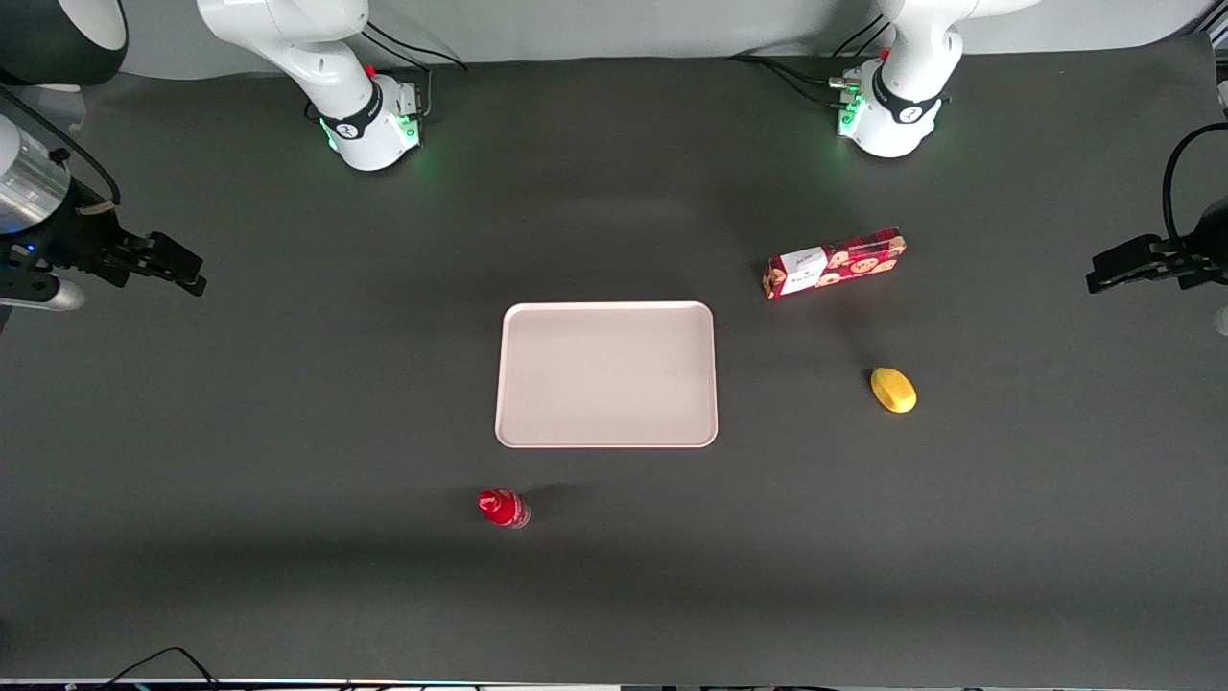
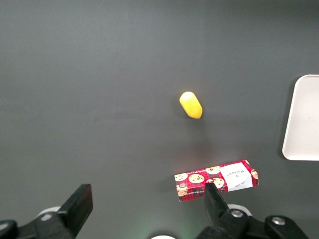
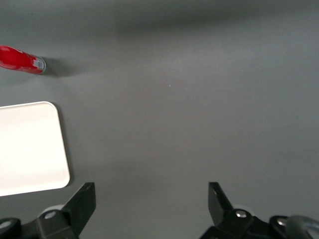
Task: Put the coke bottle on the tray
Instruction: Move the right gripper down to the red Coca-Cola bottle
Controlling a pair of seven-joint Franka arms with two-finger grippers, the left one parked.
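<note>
Dark matting carries the tray (image 1: 606,374). We see the bottle (image 1: 503,508) upright, nearer the front camera than the tray. Our gripper (image 1: 197,274) hangs well apart from it, fingers spread, empty.

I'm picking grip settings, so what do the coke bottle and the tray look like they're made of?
Coke bottle: probably clear plastic, with a see-through base, glossy red label and red cap.
Tray: likely matte plastic or melamine, given its even pinkish-beige surface, rounded corners and low moulded rim.
The gripper is open, high above the table toward the working arm's end.
</note>
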